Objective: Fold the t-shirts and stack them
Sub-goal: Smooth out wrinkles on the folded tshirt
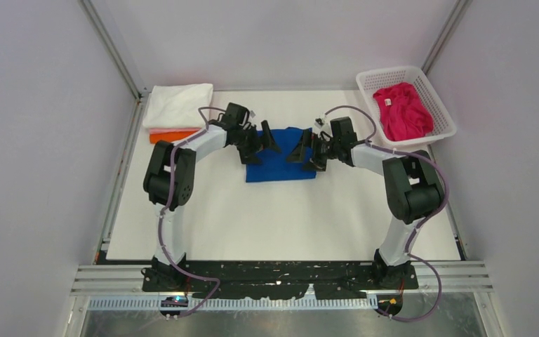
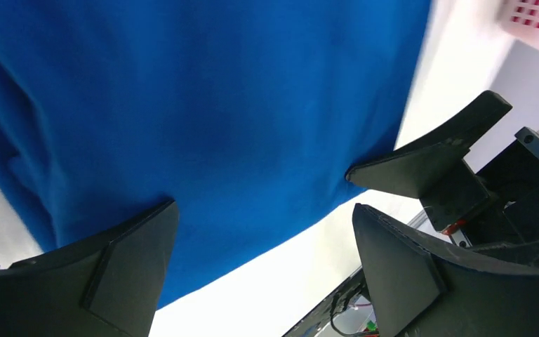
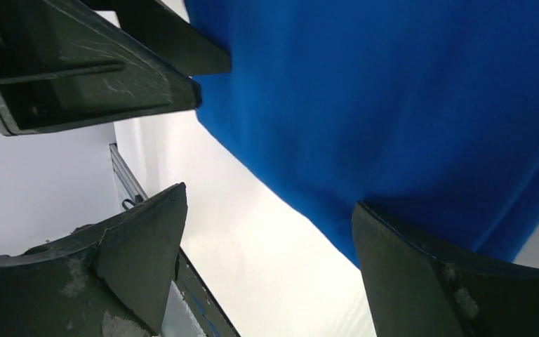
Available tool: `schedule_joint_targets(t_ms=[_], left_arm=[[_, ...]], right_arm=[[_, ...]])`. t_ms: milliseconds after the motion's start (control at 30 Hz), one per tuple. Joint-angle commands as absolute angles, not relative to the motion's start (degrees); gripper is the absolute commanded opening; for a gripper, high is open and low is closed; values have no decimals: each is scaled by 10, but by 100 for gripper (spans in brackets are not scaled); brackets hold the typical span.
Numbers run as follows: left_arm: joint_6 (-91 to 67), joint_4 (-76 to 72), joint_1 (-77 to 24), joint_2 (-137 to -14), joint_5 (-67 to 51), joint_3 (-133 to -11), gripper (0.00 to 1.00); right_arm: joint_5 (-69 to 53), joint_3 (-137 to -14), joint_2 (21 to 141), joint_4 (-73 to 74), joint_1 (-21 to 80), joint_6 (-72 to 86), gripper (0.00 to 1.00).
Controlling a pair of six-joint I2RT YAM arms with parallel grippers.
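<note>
A royal blue t-shirt (image 1: 279,166) lies folded flat on the white table top between my two grippers. My left gripper (image 1: 261,144) is open and empty over its left edge. My right gripper (image 1: 307,152) is open and empty over its right edge. The left wrist view shows the blue cloth (image 2: 203,105) beneath open fingers (image 2: 123,267). The right wrist view shows the same cloth (image 3: 393,98) with its near edge between open fingers (image 3: 407,274). A stack of folded tees, white (image 1: 177,105) over pale pink and orange (image 1: 172,136), sits at the back left. A magenta t-shirt (image 1: 402,111) lies crumpled in the basket.
A white plastic lattice basket (image 1: 440,112) stands at the back right corner. The table (image 1: 281,225) is walled by white panels on the left, back and right. The black arm rail runs along the near edge.
</note>
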State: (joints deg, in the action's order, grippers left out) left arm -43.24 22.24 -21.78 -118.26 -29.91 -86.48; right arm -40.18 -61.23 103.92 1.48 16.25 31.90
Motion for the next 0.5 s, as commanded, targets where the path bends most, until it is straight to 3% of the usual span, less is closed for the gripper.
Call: schedule_joint_targets(t_ms=[0,167,467], left_arm=[[-410,246,-208,-1190,-271,-859,100],[-383,287,-203,-1182,-235,-834,100],[-369,263,-203,-1077,-194,-814,100]], right_arm=[[-390,-590,1071,-10,155,325,95],[-356,-575,1089,-4,144,320,95],[-338,-581,966,56,142,261,96]])
